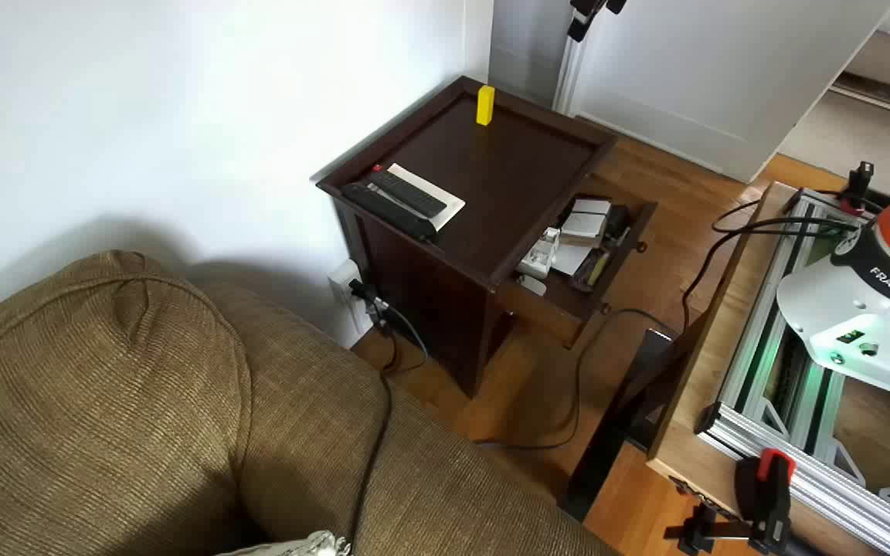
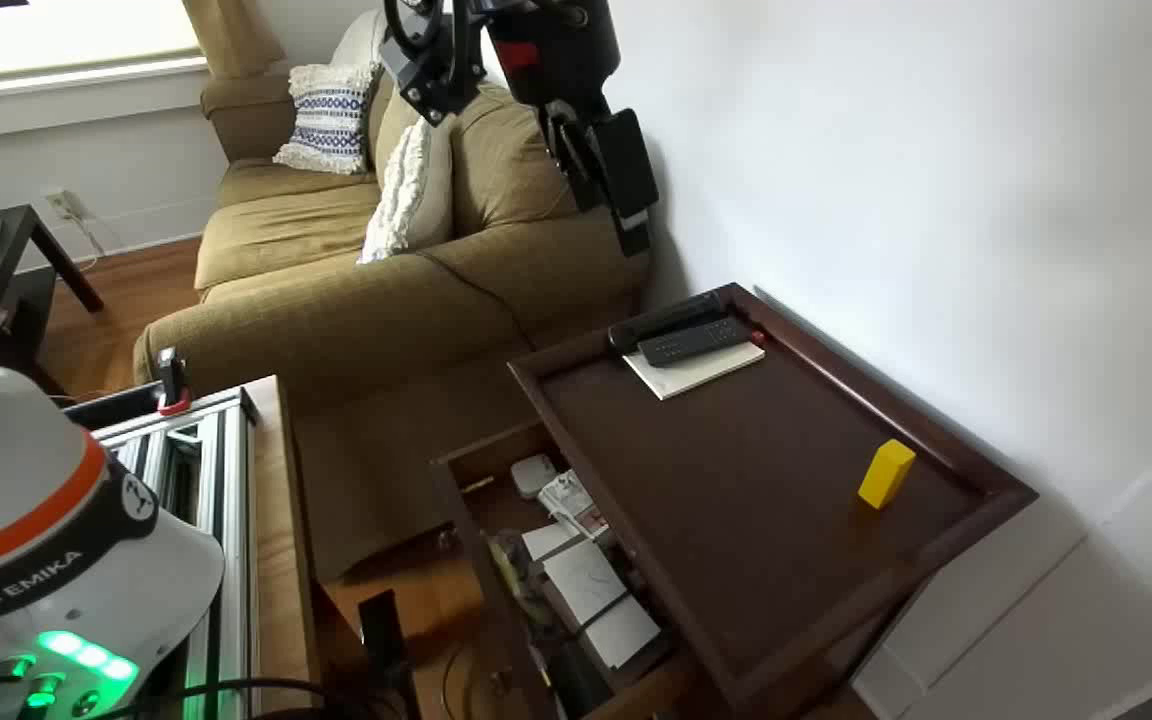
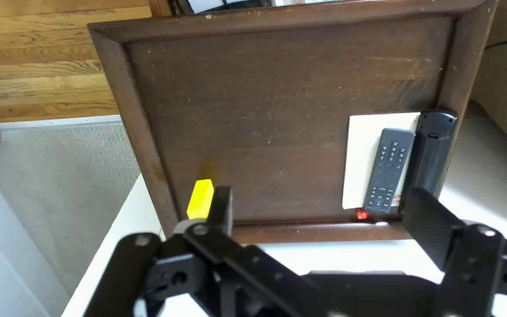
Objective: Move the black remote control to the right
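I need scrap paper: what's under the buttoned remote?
A white sheet, showing along both long sides of the remote; whatever the remote covers on it cannot be seen.

Black two-fingered gripper [image 3: 321, 198]: suspended clear above the dark brown wooden tabletop [image 3: 258, 101], flat fingers [image 3: 429, 224] spread wide, overlapping the wall-side edge in the wrist view. White, orange-banded arm base [image 1: 839, 293]: beyond the drawer-side edge, green lights [image 2: 91, 655] lit.

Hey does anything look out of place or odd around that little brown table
Mostly the drawer: it stands open below the tabletop, its contents jumbled, which looks untidy. The keypad remote also sits askew on the white sheet, not lined up with its edges. I see no spill or damage.
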Controlling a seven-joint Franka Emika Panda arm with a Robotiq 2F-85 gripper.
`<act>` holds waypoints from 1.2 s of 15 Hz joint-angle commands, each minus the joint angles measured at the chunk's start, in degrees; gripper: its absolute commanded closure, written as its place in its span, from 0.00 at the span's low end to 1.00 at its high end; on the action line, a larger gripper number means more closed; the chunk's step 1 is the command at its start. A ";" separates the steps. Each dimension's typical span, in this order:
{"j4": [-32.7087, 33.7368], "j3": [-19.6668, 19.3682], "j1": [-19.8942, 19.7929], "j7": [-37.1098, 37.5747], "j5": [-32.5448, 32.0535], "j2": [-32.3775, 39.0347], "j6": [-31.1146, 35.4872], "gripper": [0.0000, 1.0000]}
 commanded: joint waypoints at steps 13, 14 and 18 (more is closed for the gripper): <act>6.43 -4.03 5.36 -8.65 6.83 7.12 2.37 0.00; 8.87 -4.66 6.39 -10.72 8.82 9.43 2.60 0.00; 20.21 -5.56 10.17 -18.36 17.95 18.38 -2.00 0.00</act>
